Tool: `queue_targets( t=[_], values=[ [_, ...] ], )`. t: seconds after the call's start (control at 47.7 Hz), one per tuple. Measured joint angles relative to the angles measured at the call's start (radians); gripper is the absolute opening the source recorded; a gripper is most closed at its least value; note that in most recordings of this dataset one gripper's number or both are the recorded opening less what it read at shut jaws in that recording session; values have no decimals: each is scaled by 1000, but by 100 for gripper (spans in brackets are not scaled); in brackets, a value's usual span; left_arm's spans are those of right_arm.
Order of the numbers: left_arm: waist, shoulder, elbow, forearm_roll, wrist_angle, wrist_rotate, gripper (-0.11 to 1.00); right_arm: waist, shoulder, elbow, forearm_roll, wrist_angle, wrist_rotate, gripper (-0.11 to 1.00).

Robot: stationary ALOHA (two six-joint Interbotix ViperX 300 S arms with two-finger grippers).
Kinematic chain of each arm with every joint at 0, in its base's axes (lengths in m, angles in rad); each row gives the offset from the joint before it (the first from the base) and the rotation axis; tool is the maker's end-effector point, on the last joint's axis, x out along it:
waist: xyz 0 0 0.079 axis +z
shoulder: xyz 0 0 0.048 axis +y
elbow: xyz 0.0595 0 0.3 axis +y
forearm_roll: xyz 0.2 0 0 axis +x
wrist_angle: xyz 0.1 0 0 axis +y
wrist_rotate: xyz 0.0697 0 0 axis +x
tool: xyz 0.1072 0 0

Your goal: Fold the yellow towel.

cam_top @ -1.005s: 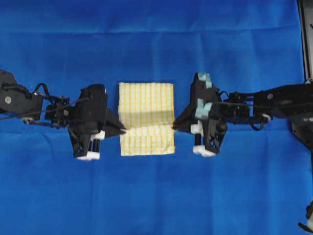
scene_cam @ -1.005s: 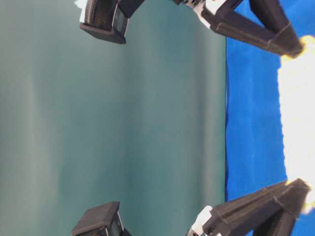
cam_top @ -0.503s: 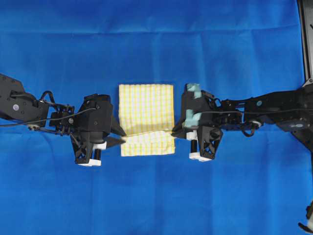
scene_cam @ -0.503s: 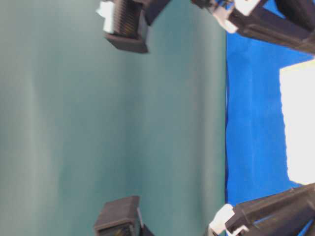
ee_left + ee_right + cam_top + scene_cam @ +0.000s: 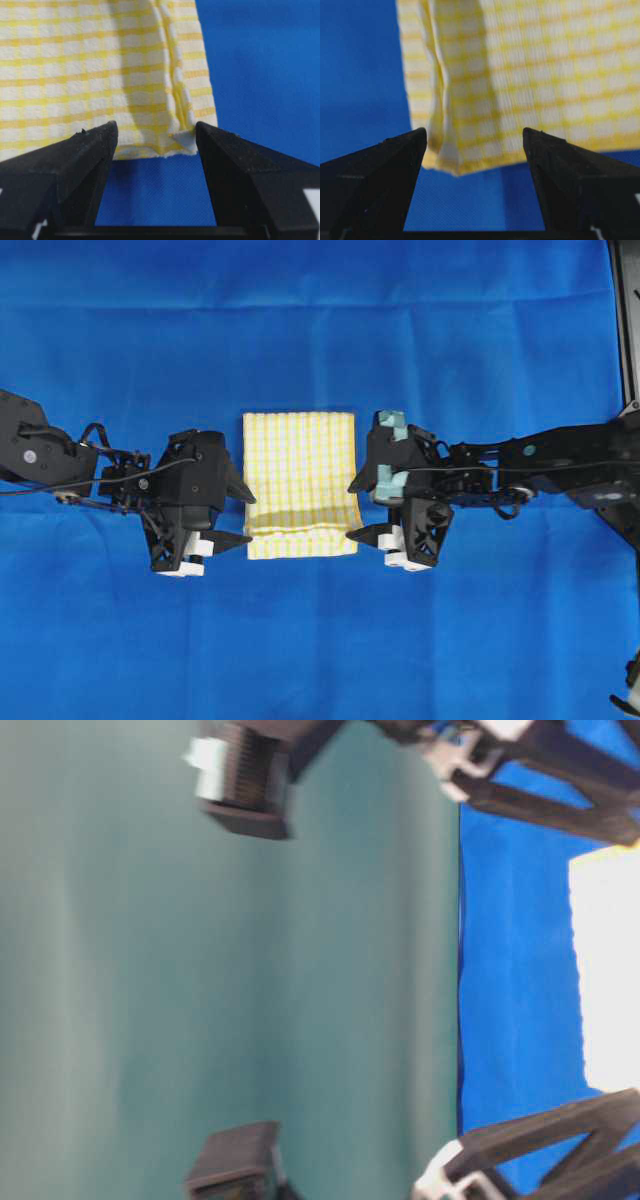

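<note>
both pincers gape beside the folded, yellow-checked yellow towel (image 5: pixel 299 480).

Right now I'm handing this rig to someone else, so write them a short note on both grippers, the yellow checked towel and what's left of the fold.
Left gripper: open, holding nothing, at the left edge of the towel.
Right gripper: open, holding nothing, at the right edge of the towel.
Cream-white cloth towel with yellow check stripes: lies folded on the plain blue cloth between the two grippers, the doubled-over layers stacked along its near edge, that edge a bit wavy.
Done: a fold is laid down and released.
Left: pull both arms clear; check the near edge lies flat; decide whether another fold is wanted.
</note>
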Motion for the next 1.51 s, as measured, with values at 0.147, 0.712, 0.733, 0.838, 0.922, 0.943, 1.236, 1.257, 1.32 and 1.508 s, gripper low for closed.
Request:
queue_targets(
  t=[0.147,0.712,0.733,0.838,0.922,0.943,1.236,1.257,1.32,1.508],
  values=[
    [14,-83,14,0,60,3,56,-2,-107,18,-28,8,-15,72],
    [31,-485,216,0,52,6,56,-75,-618,253,-117,54,-34,72],
    [32,-500,224,2,49,6,56,-77,-635,258,-121,61,-34,72],
    [35,-591,276,0,37,6,56,-94,-733,290,-147,104,-34,71],
    [37,-675,314,0,34,6,56,-120,-804,314,-166,140,-34,71],
    [37,-695,324,0,34,6,56,-130,-822,321,-172,147,-34,71],
    [58,-962,466,0,34,6,56,-210,-959,377,-209,230,-34,71],
    [58,-977,472,2,35,6,56,-209,-965,382,-210,230,-34,71],
    [60,-1022,494,0,38,6,56,-209,-980,399,-212,233,-34,71],
    [60,-1111,540,0,63,6,56,-209,-992,437,-212,235,-35,71]
  ],
)
